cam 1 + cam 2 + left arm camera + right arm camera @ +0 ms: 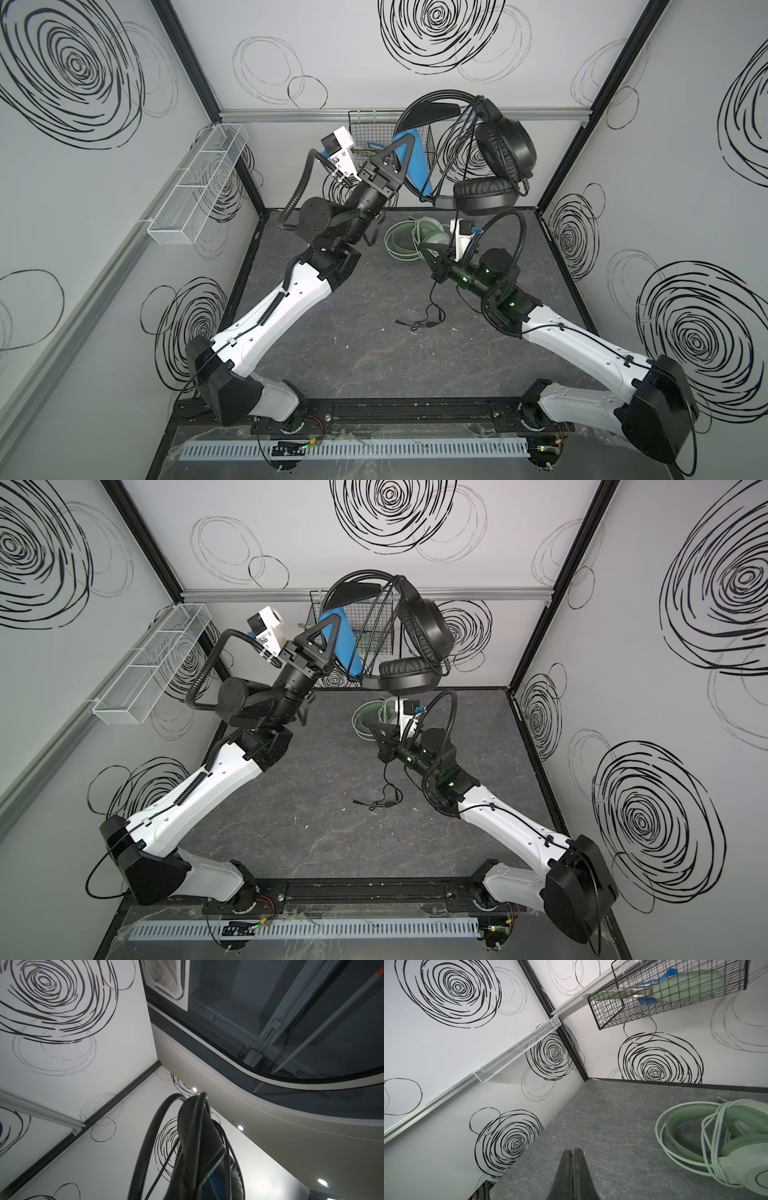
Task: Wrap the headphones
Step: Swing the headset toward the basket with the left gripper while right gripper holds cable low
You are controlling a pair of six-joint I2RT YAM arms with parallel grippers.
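Observation:
The black headphones [505, 149] hang high near the back wall, held by their blue headband padding [416, 176], on which my left gripper [405, 145] is shut. The left wrist view shows the headband and cord loops [197, 1147] close up. The black cord [432, 303] drops past my right gripper [424, 249] to the table, plug end [419, 324] lying flat. The right gripper [573, 1150] is shut, fingertips together with nothing showing between them. I cannot tell whether the cord is pinched lower down. The mint-green headphones [716, 1147] lie on the table beside it, cord coiled round them.
A black wire basket [374, 133] on the back wall holds mint and blue items [675, 982]. A white mesh basket [199, 183] hangs on the left wall. The dark marbled table [353, 353] is walled on three sides.

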